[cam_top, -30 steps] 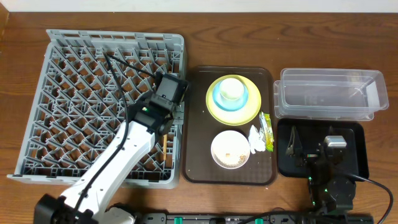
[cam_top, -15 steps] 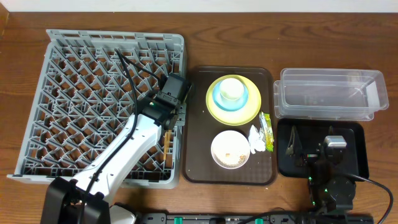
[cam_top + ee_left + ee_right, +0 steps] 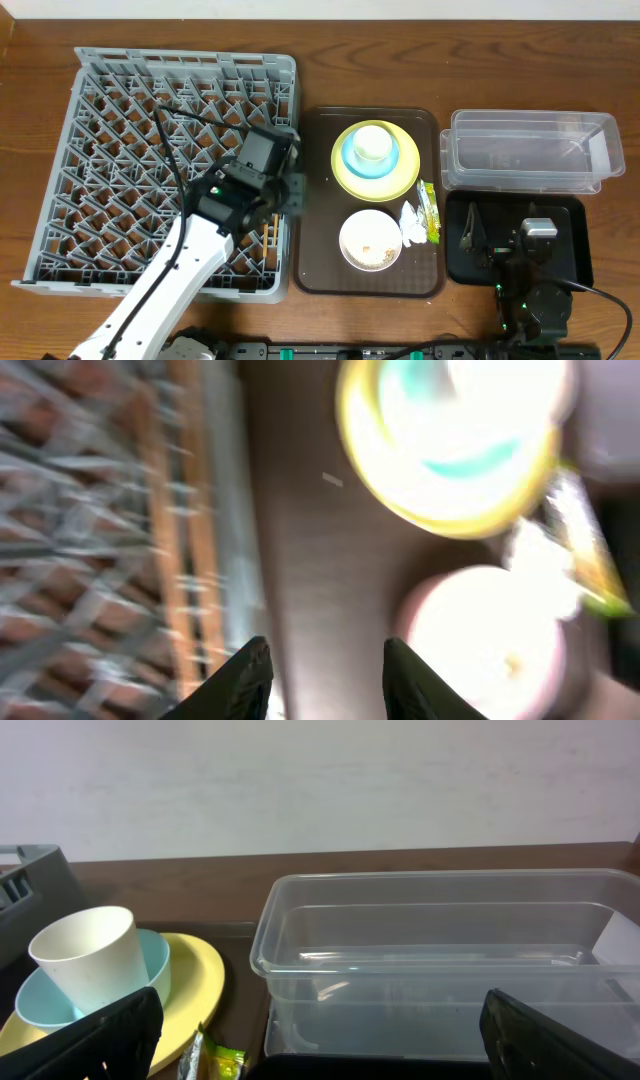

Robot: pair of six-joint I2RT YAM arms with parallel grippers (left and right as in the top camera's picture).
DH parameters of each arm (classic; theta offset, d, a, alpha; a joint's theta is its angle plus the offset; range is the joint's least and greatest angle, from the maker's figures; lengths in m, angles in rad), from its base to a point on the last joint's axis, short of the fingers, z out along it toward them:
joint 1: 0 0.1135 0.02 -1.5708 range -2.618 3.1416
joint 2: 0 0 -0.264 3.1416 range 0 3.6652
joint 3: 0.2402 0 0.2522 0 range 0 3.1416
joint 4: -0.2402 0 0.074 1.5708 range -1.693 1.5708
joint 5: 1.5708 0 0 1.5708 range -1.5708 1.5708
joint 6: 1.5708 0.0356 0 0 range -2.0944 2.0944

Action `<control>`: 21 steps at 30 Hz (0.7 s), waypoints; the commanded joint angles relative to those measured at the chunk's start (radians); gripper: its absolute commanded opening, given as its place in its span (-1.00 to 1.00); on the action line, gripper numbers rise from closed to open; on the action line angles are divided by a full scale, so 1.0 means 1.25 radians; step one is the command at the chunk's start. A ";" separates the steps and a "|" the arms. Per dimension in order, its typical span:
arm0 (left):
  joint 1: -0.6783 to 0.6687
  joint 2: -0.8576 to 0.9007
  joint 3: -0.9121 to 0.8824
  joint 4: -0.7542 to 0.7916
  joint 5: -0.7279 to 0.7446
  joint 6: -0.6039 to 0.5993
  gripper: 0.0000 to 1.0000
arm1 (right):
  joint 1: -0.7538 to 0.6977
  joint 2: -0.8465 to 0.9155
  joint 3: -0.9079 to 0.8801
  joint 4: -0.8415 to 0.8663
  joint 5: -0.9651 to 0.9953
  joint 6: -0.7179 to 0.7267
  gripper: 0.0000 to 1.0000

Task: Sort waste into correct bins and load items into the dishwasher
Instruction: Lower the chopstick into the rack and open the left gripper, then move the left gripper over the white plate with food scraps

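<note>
The pair of chopsticks [image 3: 185, 530] lies on the lattice of the grey dishwasher rack [image 3: 120, 130], near its right wall [image 3: 270, 232]. My left gripper [image 3: 328, 680] hangs open and empty over the seam between rack and brown tray [image 3: 288, 192]. The view from it is blurred. A white cup [image 3: 373, 142] stands in a light blue bowl [image 3: 150, 970] on the yellow plate [image 3: 400, 178]. The white bowl [image 3: 370, 240] holds food scraps. A napkin [image 3: 412, 225] and a green sachet [image 3: 431, 212] lie beside it. My right gripper [image 3: 330, 1040] is held open above the black tray [image 3: 570, 255].
The clear tub [image 3: 530, 150] stands behind the black tray at the right, with nothing in it. The brown serving tray [image 3: 320, 200] sits between rack and bins. The left arm stretches from the table's front edge across the rack's lower right part.
The left gripper has opened and released the chopsticks into the rack. It has drawn back and swung toward the brown tray. The right arm stayed still.
</note>
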 commanded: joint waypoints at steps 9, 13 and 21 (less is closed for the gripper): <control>-0.144 0.044 -0.024 -0.025 0.168 -0.096 -0.25 | 0.003 -0.002 -0.001 -0.004 0.000 -0.010 0.99; -0.224 0.081 -0.024 -0.006 0.114 -0.105 -0.25 | 0.003 -0.002 -0.001 -0.004 0.000 -0.010 0.98; -0.353 0.178 -0.024 0.068 0.034 -0.168 -0.25 | 0.003 -0.002 -0.001 -0.004 0.000 -0.010 0.99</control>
